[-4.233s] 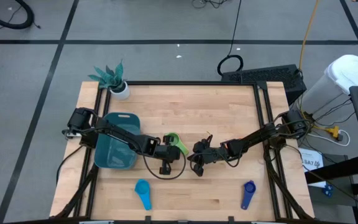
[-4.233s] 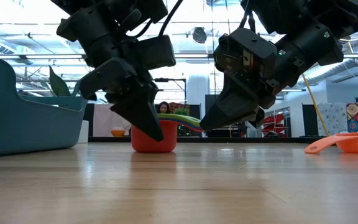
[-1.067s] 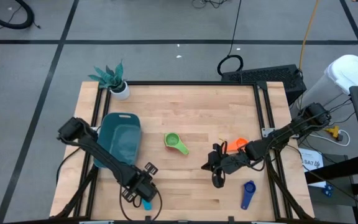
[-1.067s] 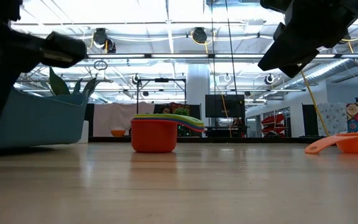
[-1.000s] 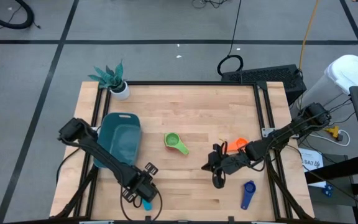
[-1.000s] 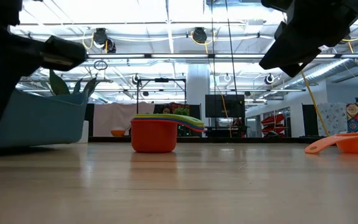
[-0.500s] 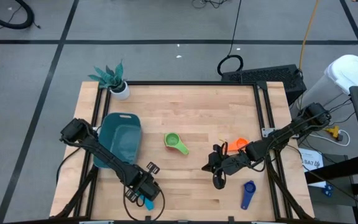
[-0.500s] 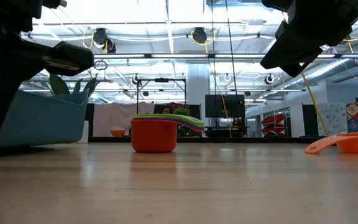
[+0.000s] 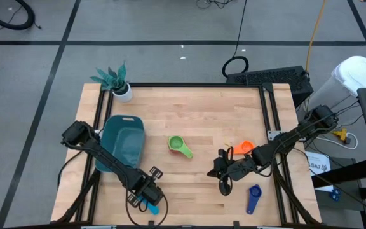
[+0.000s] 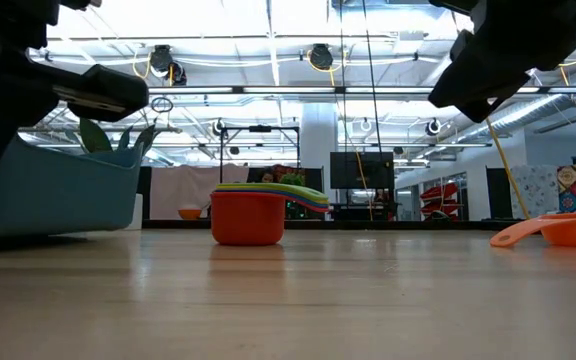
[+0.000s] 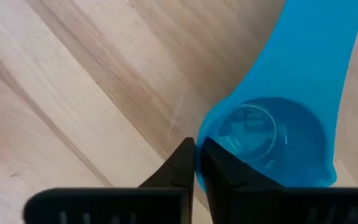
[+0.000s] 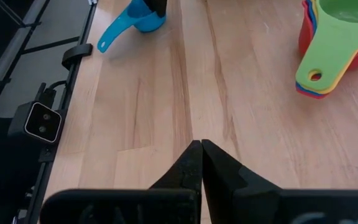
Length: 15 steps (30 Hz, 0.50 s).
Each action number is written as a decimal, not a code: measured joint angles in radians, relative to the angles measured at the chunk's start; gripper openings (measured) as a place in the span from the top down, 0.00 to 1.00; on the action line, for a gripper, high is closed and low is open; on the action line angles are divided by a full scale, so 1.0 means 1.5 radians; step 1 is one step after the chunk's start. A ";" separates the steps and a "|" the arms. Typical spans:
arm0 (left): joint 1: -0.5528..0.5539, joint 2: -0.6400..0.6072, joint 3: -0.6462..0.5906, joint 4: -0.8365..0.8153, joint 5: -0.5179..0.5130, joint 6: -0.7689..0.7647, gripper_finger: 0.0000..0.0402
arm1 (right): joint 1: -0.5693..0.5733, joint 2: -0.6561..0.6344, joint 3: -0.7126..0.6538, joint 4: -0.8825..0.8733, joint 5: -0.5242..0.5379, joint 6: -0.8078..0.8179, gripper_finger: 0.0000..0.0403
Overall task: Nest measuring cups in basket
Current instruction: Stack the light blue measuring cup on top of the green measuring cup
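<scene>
Left gripper (image 9: 146, 198) was down on the light blue cup (image 9: 152, 207) at the table's near edge.

High view: basket (image 9: 122, 143) lay well apart. Left wrist view: fingers (image 11: 182, 165) met at the cup's rim, seemingly pinching it; lifting level looked wise. Right wrist view: right gripper (image 12: 200, 150) was closed, empty.

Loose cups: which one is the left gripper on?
The light blue cup, at the table's near edge. The left gripper sits right over it, fingertips at its rim. The orange cup and dark blue cup lie on the right side.
</scene>
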 joint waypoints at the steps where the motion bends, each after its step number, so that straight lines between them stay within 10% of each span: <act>1: 0.002 0.000 0.000 0.000 0.000 0.001 0.96 | 0.000 0.000 0.000 0.000 0.000 0.000 1.00; 15: 0.012 0.000 0.056 -0.005 0.006 -0.014 0.98 | 0.000 0.000 0.000 -0.006 0.001 -0.003 1.00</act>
